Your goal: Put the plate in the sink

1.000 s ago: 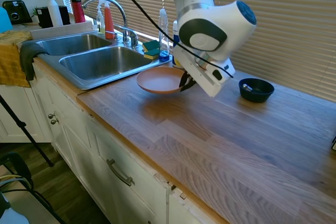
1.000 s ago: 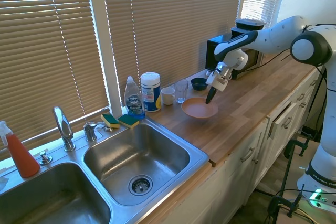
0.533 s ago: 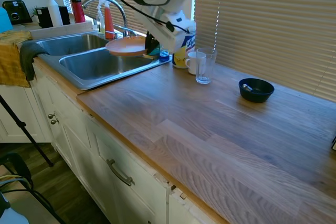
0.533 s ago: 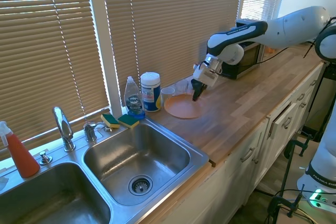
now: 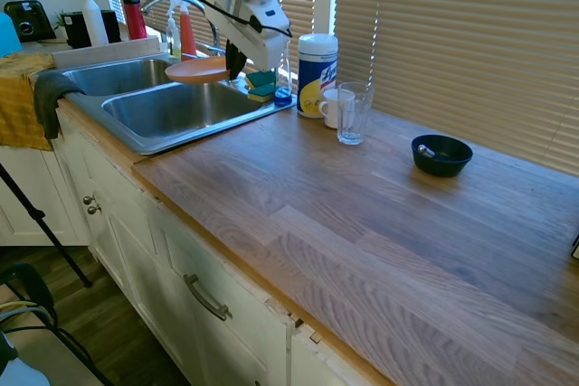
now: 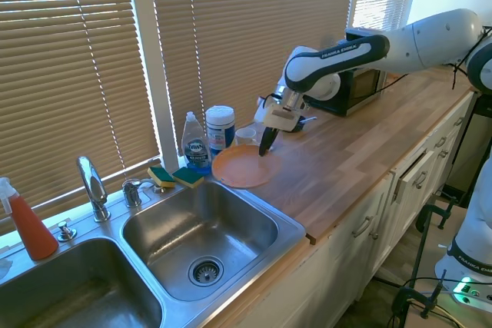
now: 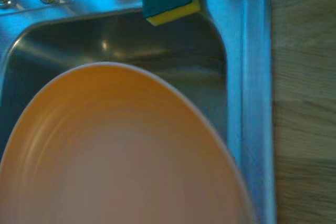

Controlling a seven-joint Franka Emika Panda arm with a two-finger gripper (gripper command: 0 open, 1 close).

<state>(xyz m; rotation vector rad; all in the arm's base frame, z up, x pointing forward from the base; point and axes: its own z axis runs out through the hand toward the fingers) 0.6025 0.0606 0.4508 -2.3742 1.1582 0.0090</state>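
Salmon-orange plate (image 6: 242,167): pinched by its rim and carried clear of every surface, roughly level, over the edge of the basin nearest the wooden counter; it touches neither steel nor wood.
Gripper (image 6: 265,146): clenched on the plate's rim at the side towards the counter, fingers pointing down, with the white arm reaching in from the counter side.
Sink (image 6: 286,227): double-basin stainless steel, set into the end of the counter under the blinds; the basin below the plate shows bare steel and a drain, with nothing lying in it that I can see.
Wrist view: the plate (image 7: 121,156) fills most of the picture, with the basin's rounded corner and the sink rim (image 7: 247,77) behind it, which fits a plate partly over the basin.
Nearby things: two green-and-yellow sponges (image 6: 175,177) and a dish soap bottle (image 6: 195,144) on the sink's back ledge, a chrome faucet (image 6: 92,187) between the basins, and a cup and glass by the window; the dark blue bowl (image 5: 441,154) sits well apart along the counter's back edge.
Step in hand: carrying, with the lift done and the placing not yet done.
Next move: probably bring the plate fully over the basin, clear of the rim and the back ledge, lower it flat to the bottom, then release.
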